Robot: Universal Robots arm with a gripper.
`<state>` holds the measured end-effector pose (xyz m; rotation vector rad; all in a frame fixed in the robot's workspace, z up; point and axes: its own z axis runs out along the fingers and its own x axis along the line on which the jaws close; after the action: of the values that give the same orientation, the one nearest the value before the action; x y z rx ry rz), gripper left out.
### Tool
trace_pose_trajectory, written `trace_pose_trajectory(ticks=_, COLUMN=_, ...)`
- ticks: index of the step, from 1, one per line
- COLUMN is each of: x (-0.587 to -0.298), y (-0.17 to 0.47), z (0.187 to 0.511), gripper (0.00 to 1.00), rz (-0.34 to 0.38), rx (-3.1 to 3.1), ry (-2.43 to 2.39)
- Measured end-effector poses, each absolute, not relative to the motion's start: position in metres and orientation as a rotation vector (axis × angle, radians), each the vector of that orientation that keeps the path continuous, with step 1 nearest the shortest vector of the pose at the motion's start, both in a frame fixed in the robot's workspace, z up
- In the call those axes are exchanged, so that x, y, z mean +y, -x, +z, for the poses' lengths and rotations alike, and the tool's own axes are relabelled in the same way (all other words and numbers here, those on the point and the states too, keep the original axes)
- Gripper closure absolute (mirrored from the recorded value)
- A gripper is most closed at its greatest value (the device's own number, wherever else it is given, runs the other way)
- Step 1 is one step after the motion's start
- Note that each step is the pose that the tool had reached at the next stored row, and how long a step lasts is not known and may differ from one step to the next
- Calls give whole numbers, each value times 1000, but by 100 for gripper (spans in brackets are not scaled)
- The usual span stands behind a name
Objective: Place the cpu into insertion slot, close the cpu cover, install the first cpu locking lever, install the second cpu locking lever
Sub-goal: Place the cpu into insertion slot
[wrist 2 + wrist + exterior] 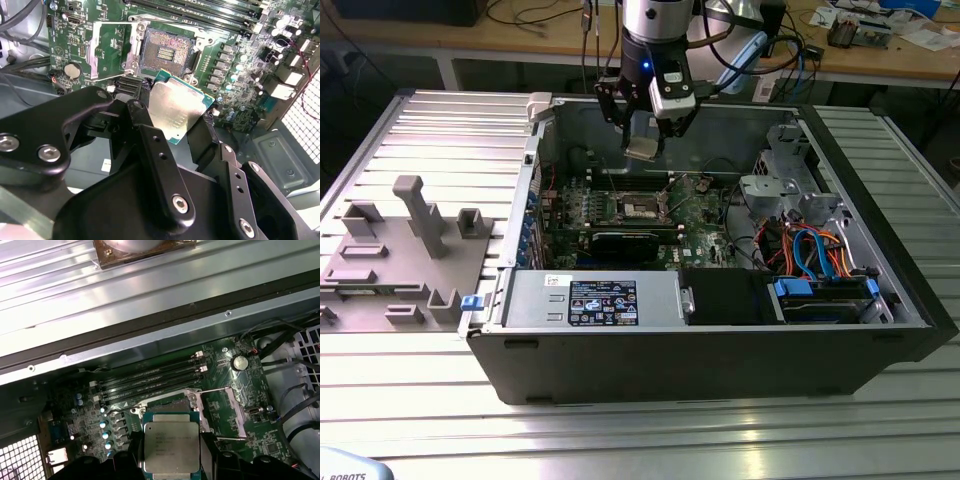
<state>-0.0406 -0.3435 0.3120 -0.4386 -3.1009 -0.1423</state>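
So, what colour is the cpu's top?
The cpu top is dull silver-grey, with a green rim; best in the first wrist view.

cpu (175, 112) in jaws near insertion slot (167, 50)

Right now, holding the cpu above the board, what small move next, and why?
Probably a small sideways shift to centre the cpu over the insertion slot before descending. The gripper holds the cpu clear above the motherboard, the cpu cover is swung open, and in the second wrist view the chip sits offset from the bare socket.
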Motion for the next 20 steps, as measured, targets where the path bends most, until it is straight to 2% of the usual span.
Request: trace_pose_trajectory(ticks=20, x=-344, y=41, z=309, gripper=45, rz=-139, rx=-3093, ry=509)
